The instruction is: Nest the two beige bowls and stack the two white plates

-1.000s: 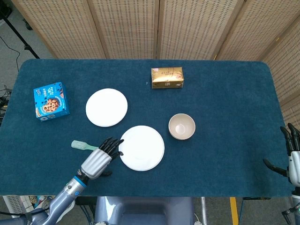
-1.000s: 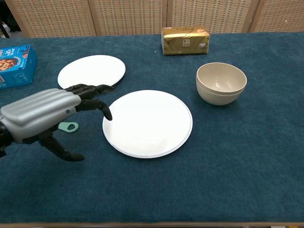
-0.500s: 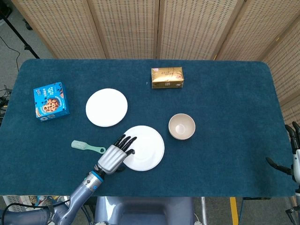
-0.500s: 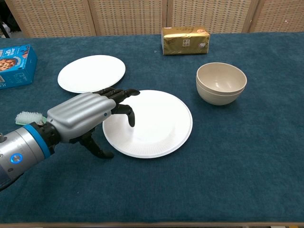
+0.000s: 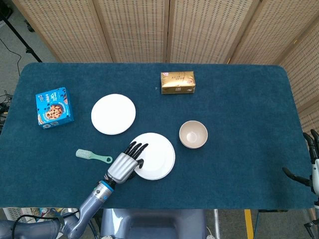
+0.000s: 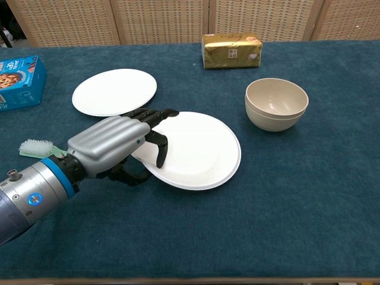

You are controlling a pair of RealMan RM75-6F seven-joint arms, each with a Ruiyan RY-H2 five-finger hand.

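Two white plates lie on the blue cloth. The far plate (image 5: 113, 114) (image 6: 114, 91) lies flat. My left hand (image 5: 124, 165) (image 6: 116, 148) grips the left rim of the near plate (image 5: 158, 155) (image 6: 199, 151), fingers on top and thumb under the edge, and that side is slightly raised. The two beige bowls (image 5: 193, 134) (image 6: 276, 104) sit nested, one inside the other, to the right of the near plate. My right hand (image 5: 311, 164) hangs at the table's right edge with its fingers apart and nothing in it; the chest view does not show it.
A gold packet (image 5: 178, 82) (image 6: 231, 50) lies at the back centre. A blue biscuit box (image 5: 54, 105) (image 6: 18, 81) sits at the left. A pale green brush (image 5: 92, 156) (image 6: 38, 148) lies left of my left hand.
My left hand moved right from beside the brush onto the near plate's left rim and closed on it. The plate's left edge has risen slightly. The right hand stayed put.
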